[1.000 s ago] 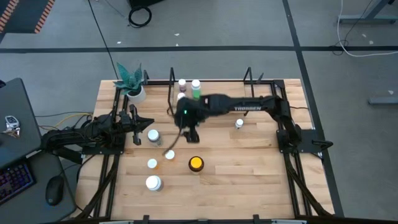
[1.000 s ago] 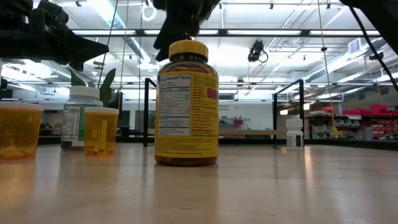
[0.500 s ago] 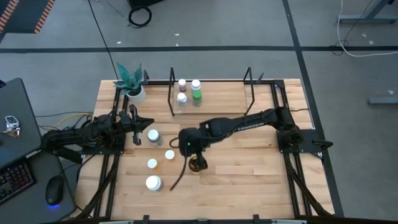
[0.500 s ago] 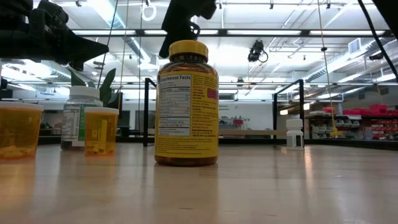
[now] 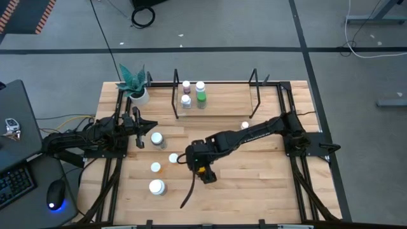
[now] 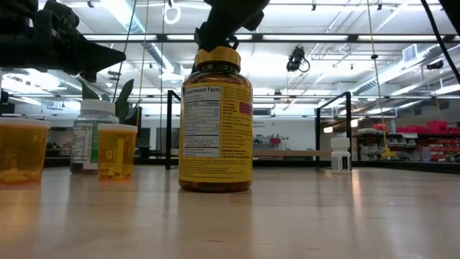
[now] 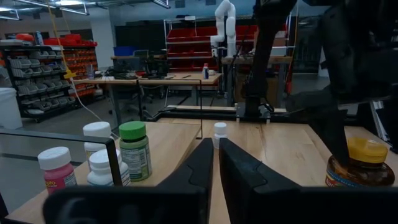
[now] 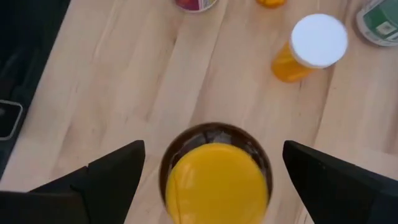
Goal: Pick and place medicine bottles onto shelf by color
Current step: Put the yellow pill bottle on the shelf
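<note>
Two dark arms work over the light-wood tabletop [image 5: 254,191]: the right claw [image 8: 208,165] hangs released, fingers spread wide on either side of the large yellow-capped amber bottle [image 6: 215,119] standing mid-tabletop, while the left claw [image 7: 214,163] waits clenched and empty near the left edge. Four small bottles [image 5: 193,94] stand on the low wire-framed wooden shelf [image 5: 226,98].

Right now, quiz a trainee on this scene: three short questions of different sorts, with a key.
1. True or false: the right tool is shut on the yellow-capped bottle.
2. How many bottles stand on the shelf? A two, B four, C five.
3. Fill in: the left tool waits, its fingers ____.

Key: 1 false, it is open above the cap. 2 B. 3 shut.
</note>
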